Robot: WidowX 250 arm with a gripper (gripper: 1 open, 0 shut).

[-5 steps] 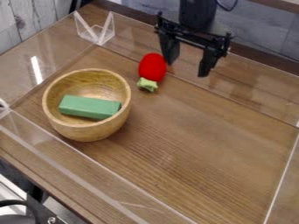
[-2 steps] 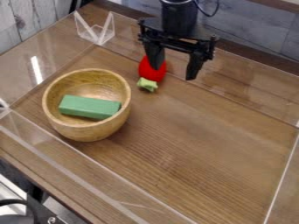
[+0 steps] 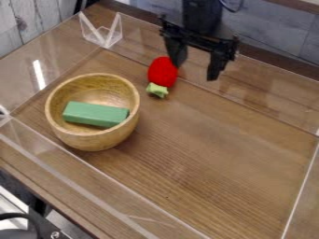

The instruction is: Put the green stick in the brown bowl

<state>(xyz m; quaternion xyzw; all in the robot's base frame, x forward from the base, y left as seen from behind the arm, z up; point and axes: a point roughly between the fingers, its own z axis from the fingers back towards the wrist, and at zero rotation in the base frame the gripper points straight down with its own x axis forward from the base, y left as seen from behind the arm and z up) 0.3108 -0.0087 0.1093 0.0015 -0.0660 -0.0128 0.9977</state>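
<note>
The green stick (image 3: 96,115) lies flat inside the brown bowl (image 3: 123,90), resting on the bowl's floor a little toward the near-left side, its long edge running roughly left to right with a slight tilt. The bowl sits on the wooden table (image 3: 212,154) in the left half of the view, upright, with its thick rim fully visible all round. Just beyond the bowl, up and to the right of its rim and apart from it, lies the red strawberry-shaped toy (image 3: 161,73), with its green stem end pointing down toward the near side. Above and to the right of the toy hangs the gripper (image 3: 199,58), dark, pointing down at the table, its two fingers spread wide with nothing between them; the left finger (image 3: 178,54) stands close by the toy's upper right side, though whether it touches cannot be told, and the other finger is out over bare wood. A clear plastic wall (image 3: 69,177) fences the tabletop along the near and left edges, and a small clear bracket (image 3: 103,31) stands at the far left corner
</note>
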